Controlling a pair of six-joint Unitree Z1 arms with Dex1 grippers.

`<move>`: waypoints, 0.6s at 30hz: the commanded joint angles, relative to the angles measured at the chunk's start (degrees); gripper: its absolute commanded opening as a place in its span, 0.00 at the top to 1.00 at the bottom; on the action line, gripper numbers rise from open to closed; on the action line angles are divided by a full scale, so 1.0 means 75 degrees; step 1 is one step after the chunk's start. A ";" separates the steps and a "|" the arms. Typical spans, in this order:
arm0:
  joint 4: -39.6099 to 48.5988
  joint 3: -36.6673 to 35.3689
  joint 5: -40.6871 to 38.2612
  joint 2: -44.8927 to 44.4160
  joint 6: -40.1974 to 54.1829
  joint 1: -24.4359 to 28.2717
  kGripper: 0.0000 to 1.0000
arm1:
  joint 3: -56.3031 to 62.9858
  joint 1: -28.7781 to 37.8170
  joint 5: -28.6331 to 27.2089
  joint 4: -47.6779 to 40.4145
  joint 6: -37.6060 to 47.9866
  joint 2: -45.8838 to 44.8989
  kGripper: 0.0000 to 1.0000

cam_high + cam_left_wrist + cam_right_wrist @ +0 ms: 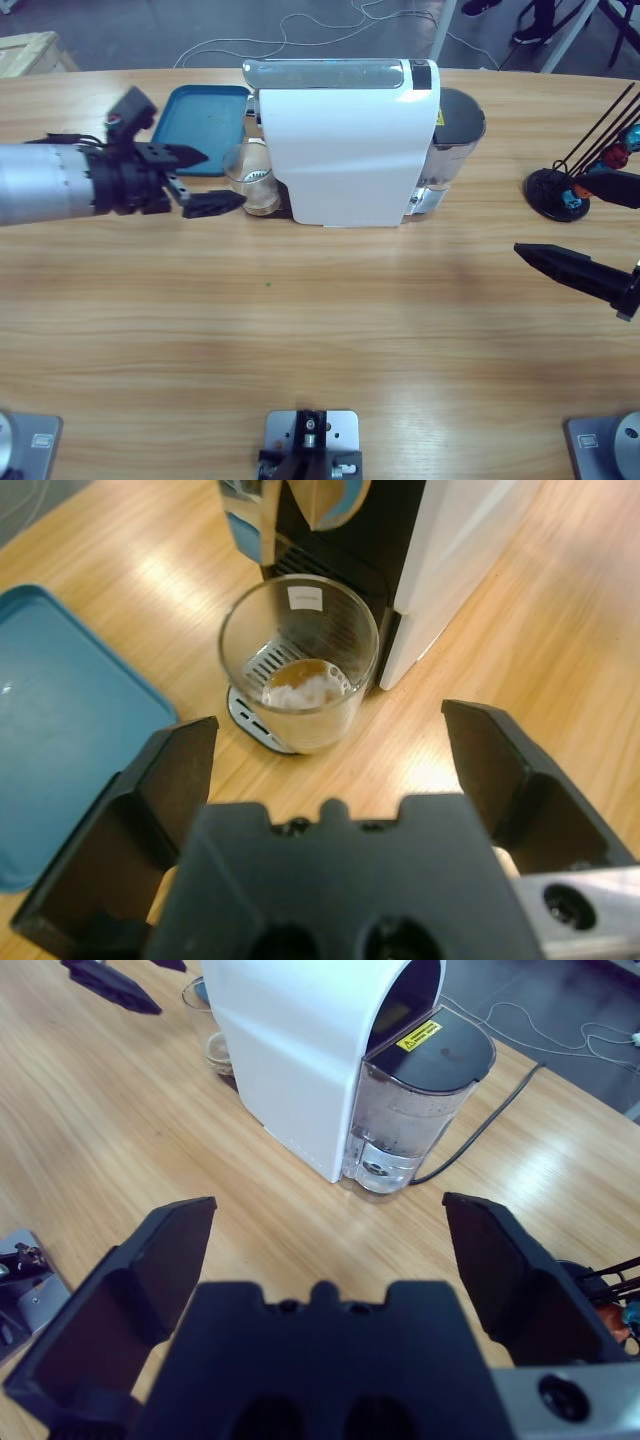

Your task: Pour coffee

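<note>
Only the left wrist view shows the coffee (300, 677) in the glass (298, 660) before the spread left pincer (330, 755).

No text can be read with certainty. A yellow warning label (418, 1036) with a triangle sign is seen on the dark lid of the water tank (415, 1110), ahead of the right gripper (330, 1250); its wording cannot be made out. A small white sticker (305, 599) is seen on the glass (298, 660) ahead of the left gripper (330, 770), unreadable.
</note>
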 commanded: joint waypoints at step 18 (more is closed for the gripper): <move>-0.0532 -0.0954 -0.0384 0.1914 -0.0105 -0.0068 0.05 | 0.0204 0.0002 0.0046 -0.0102 -0.0102 0.0222 0.00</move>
